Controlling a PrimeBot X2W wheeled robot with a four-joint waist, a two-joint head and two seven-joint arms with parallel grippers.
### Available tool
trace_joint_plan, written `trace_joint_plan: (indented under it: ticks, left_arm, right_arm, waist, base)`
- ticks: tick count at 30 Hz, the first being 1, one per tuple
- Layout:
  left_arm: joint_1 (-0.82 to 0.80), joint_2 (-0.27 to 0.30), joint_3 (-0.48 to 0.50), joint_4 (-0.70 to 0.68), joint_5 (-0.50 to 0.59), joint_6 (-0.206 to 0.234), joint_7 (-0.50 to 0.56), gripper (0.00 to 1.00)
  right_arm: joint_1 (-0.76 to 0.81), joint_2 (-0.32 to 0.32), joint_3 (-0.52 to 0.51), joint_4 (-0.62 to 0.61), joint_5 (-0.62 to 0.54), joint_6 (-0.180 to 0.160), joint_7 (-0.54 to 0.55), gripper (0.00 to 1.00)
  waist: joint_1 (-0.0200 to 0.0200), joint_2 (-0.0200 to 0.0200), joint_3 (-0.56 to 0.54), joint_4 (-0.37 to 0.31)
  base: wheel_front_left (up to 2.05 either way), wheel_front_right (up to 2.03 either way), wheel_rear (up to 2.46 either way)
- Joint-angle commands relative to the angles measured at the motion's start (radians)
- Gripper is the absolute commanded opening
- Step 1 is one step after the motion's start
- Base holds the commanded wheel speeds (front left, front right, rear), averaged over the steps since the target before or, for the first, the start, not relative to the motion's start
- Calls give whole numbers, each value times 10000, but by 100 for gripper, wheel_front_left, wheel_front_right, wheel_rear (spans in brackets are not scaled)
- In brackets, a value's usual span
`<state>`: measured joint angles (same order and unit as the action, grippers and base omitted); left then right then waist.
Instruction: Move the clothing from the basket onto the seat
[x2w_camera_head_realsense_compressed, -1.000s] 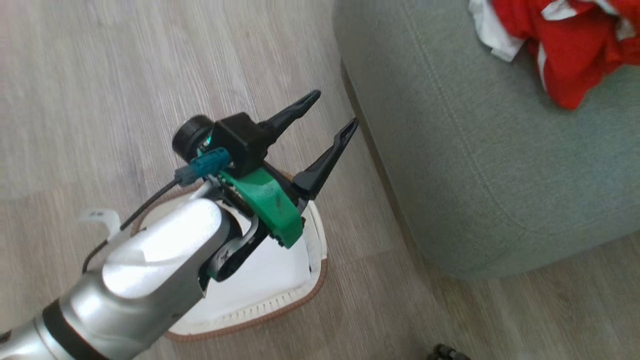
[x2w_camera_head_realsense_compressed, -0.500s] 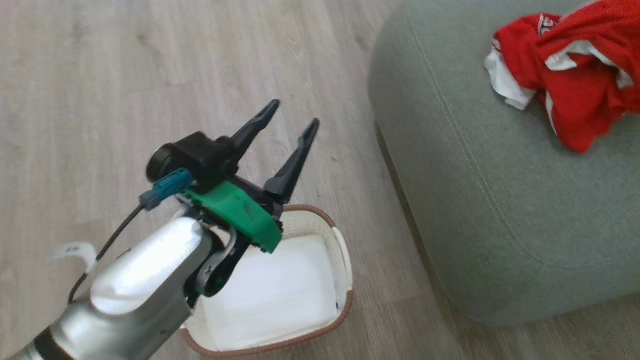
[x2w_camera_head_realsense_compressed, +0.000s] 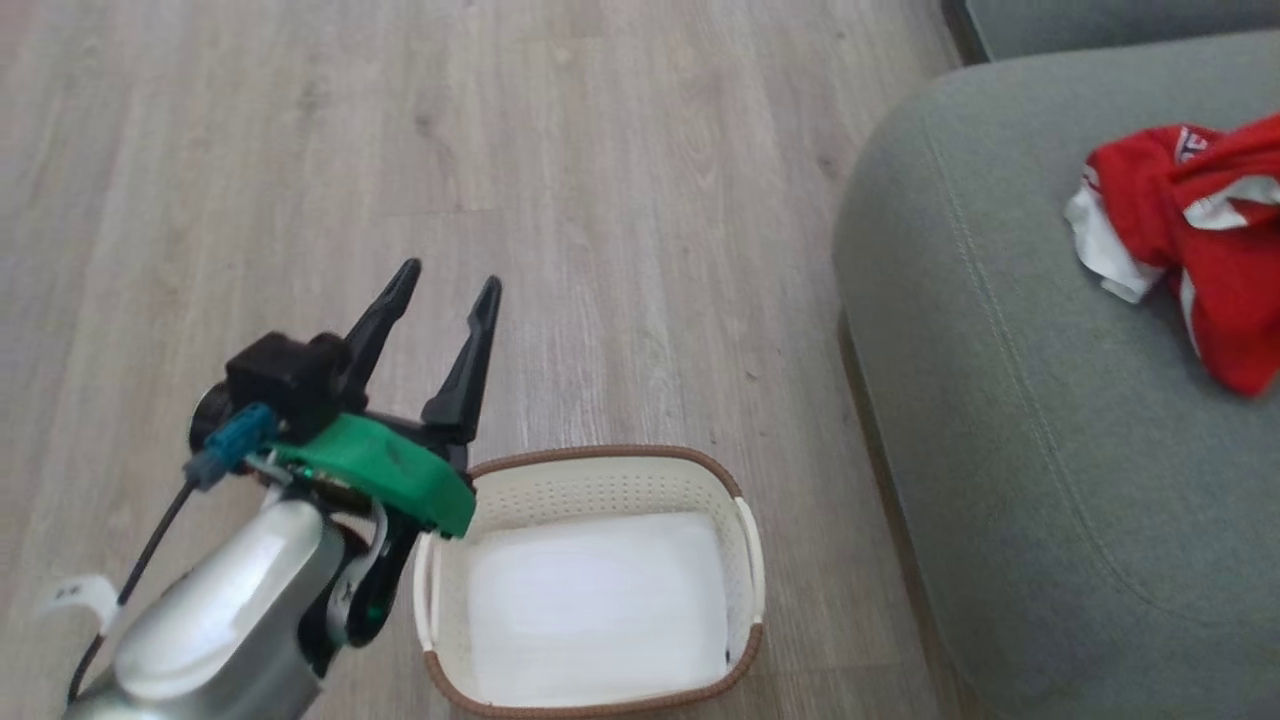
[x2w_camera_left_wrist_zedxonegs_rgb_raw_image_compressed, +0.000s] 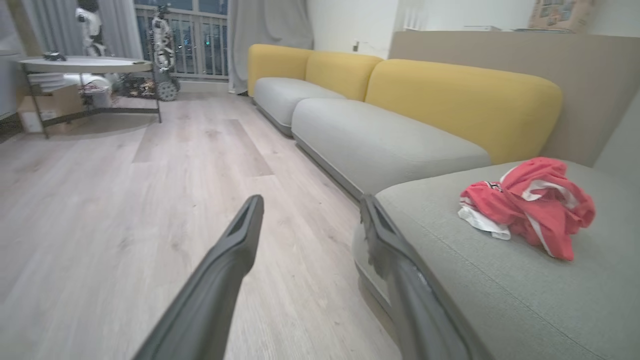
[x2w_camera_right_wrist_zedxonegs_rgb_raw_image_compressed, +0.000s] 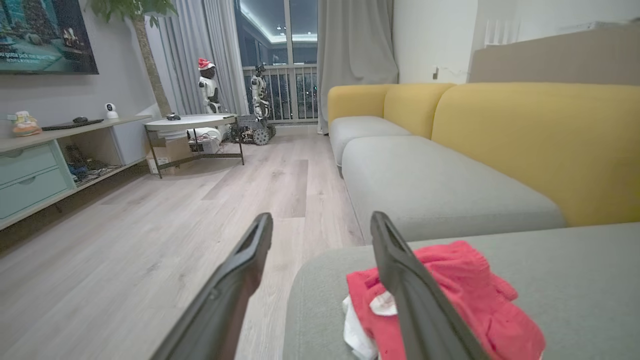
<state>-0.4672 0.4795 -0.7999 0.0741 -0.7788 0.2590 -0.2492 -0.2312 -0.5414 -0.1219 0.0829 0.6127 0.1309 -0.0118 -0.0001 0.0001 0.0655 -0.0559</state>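
Head view: the left gripper (x2w_camera_head_realsense_compressed: 450, 278), two long dark fingers on a green mount, stands fully spread and holds nothing. It is above the pale wood-plank floor (x2w_camera_head_realsense_compressed: 620, 200). Just to its right sits the small oval white perforated plastic basket with a brown rim (x2w_camera_head_realsense_compressed: 600, 452). The basket holds a flat white liner sheet (x2w_camera_head_realsense_compressed: 598, 600) and no red fabric that I can see. Well to the gripper's right, the crumpled bright red garments with white panels (x2w_camera_head_realsense_compressed: 1210, 270) lie on the large grey-green fabric sofa cushion (x2w_camera_head_realsense_compressed: 1000, 450).

Left wrist view: the jaws are wide with nothing between them. The garments lie ahead and right of the fingers, on the cushion.

Right wrist view: the right gripper (x2w_camera_right_wrist_zedxonegs_rgb_raw_image_compressed: 322, 217) is equally spread and empty. The garments lie just beyond its right finger.

Assessment: the transfer does not appear complete, and the clothing is evidently left to move.
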Motion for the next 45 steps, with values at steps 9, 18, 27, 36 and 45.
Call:
trace_joint_plan:
  ticks: [9,18,27,36,45]
  left_arm:
    - [1008,354,1511,-358,692,341,-123,100]
    - [2214,440,2208,-353,1665,230,-125,100]
    - [3283,-280,3627,-297,2340,44,-125,100]
    - [3866,-1084,4776,-257,3373,-487,-125,100]
    - [4067,-1757,5508,-104,4205,-1139,-126,100]
  right_arm:
    - [1759,1632,-10,-1662,-1132,-2,-269,100]
    - [2771,2816,319,-2059,-1640,-2,-540,100]
    - [3276,3354,581,-1901,-1837,-2,-1212,100]
    - [3411,3577,875,-1661,-1941,-2,-1644,100]
    - [3347,3716,728,-1415,-2110,-2,-1634,100]
  waist:
    - [1,-1,-533,747]
    - [1,-1,-698,991]
    - [1,-1,-659,1077]
    - [1,-1,-546,1033]
    - [1,-1,-540,966]
  base:
    - [0,0,0]
    - [0,0,0]
    - [0,0,0]
    - [0,0,0]
    - [0,0,0]
